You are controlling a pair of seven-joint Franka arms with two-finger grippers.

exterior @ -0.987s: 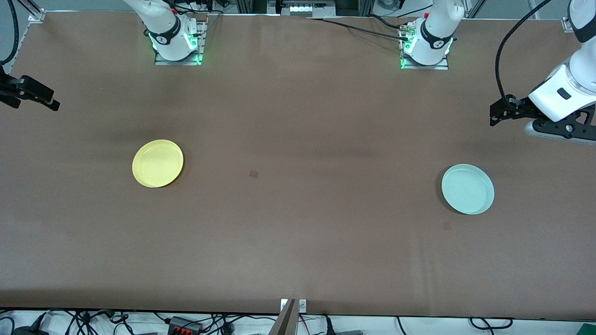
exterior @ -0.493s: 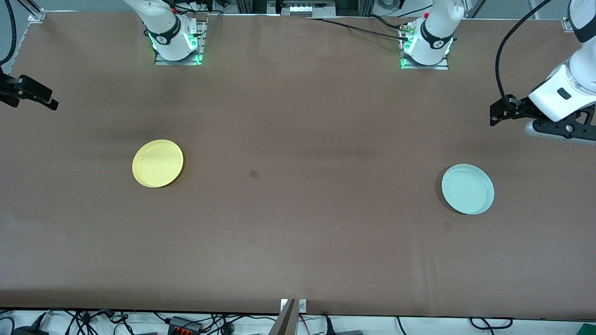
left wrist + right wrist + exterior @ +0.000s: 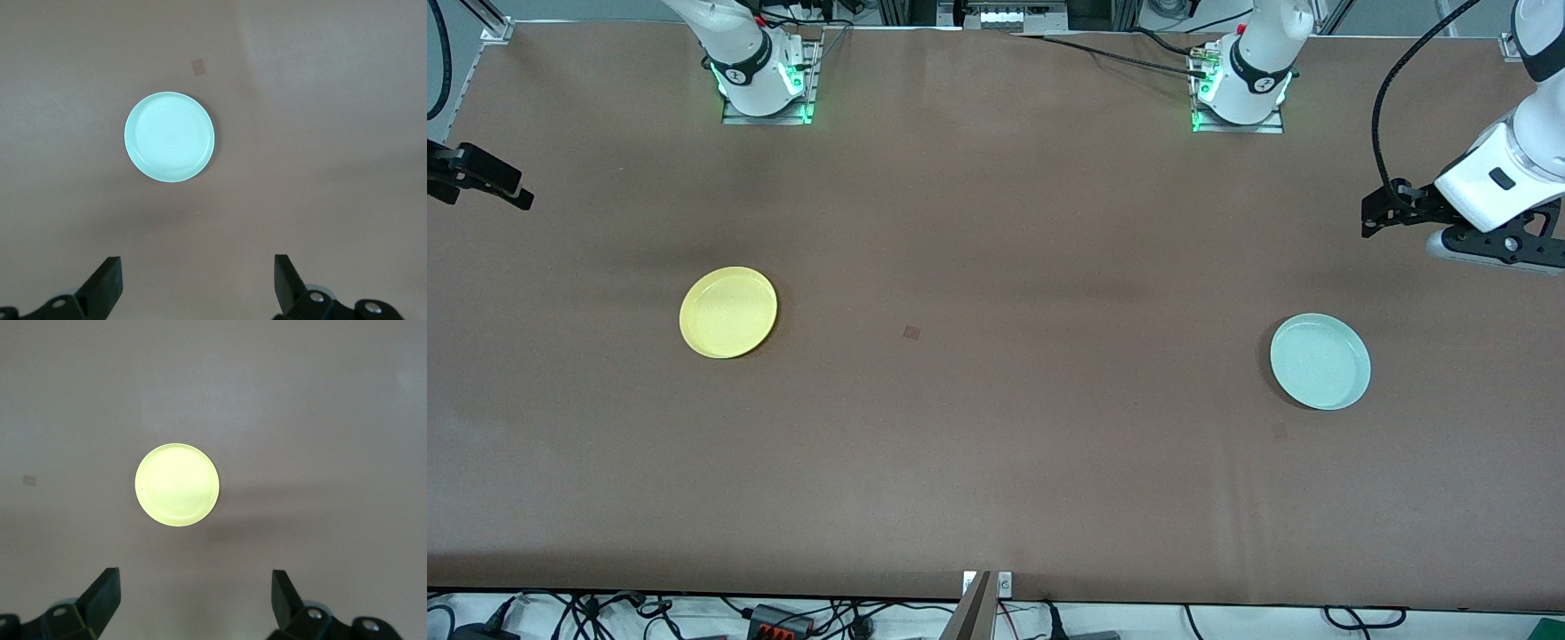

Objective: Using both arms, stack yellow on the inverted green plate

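Note:
The yellow plate (image 3: 728, 312) (image 3: 177, 485) lies flat on the brown table toward the right arm's end. The pale green plate (image 3: 1320, 361) (image 3: 169, 136) lies flat toward the left arm's end, with a wide stretch of table between the two. My right gripper (image 3: 494, 194) (image 3: 195, 580) hangs open and empty in the air near the right arm's end of the table, apart from the yellow plate. My left gripper (image 3: 1376, 212) (image 3: 197, 267) hangs open and empty near the left arm's end, apart from the green plate.
The two arm bases (image 3: 760, 84) (image 3: 1240, 93) stand along the table edge farthest from the front camera. A small dark square mark (image 3: 911, 332) sits on the table between the plates. Cables lie past the edge nearest the camera.
The right gripper has drifted slightly toward its end of the table, and the left gripper has hardly moved. Both plates lie where they were.

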